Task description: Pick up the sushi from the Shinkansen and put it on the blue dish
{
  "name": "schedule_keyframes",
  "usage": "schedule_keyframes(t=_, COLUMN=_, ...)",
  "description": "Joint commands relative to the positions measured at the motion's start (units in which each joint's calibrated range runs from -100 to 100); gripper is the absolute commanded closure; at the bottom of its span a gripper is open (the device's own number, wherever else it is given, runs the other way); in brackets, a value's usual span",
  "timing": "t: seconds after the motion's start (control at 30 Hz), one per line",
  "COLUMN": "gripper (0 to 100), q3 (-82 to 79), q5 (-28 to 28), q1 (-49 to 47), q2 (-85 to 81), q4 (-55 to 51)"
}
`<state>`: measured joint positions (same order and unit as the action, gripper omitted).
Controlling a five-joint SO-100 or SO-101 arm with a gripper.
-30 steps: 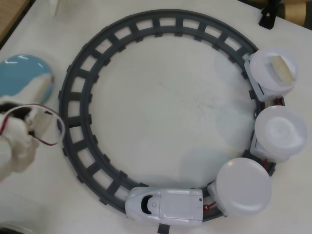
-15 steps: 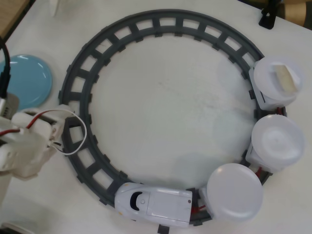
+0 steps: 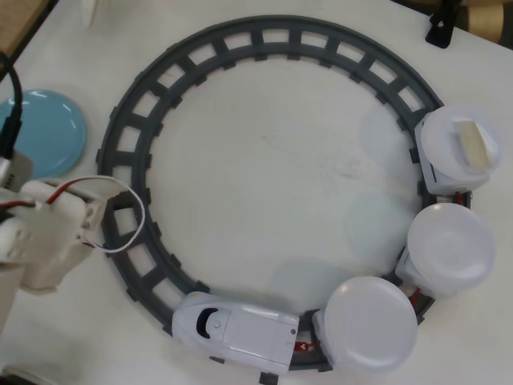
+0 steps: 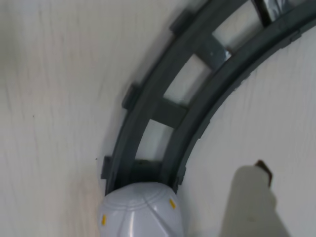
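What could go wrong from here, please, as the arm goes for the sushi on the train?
The small cream-beige sushi block sits off-centre near the rim of the last round white plate; a nudge could tip it off. It is far across the grey circular track from the arm, opposite the glossy light blue dish.

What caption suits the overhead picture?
Toy train on a grey track carries sushi; blue dish waits.

In the wrist view, bare table (image 4: pixel 54 98) lies open on the left of the gripper (image 4: pixel 252 202), while the grey track (image 4: pixel 168 113) curves across ahead and the Shinkansen (image 4: pixel 140 210) nose sits just beside it. Overhead, the track's inside (image 3: pixel 264 176) is open; three white plates (image 3: pixel 449 249) crowd the far side.
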<state>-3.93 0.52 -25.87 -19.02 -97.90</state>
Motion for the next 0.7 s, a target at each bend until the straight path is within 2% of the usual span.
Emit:
schedule_keyframes(t=0.0, gripper=72, q3=6.46, q5=-0.31, q1=1.66, q2=4.3, q4=-1.42)
schedule_keyframes(t=0.07, gripper=72, q3=7.18, q5=-0.73, q1=3.77, q2=6.29, q4=-1.34)
schedule_keyframes(t=0.3, gripper=72, q3=10.16, q5=-7.37, q1=10.9, q2=11.35, q4=-1.34)
schedule_keyframes(t=0.67, gripper=72, q3=10.61, q5=-20.5, q1=24.02, q2=11.43, q4=-1.34)
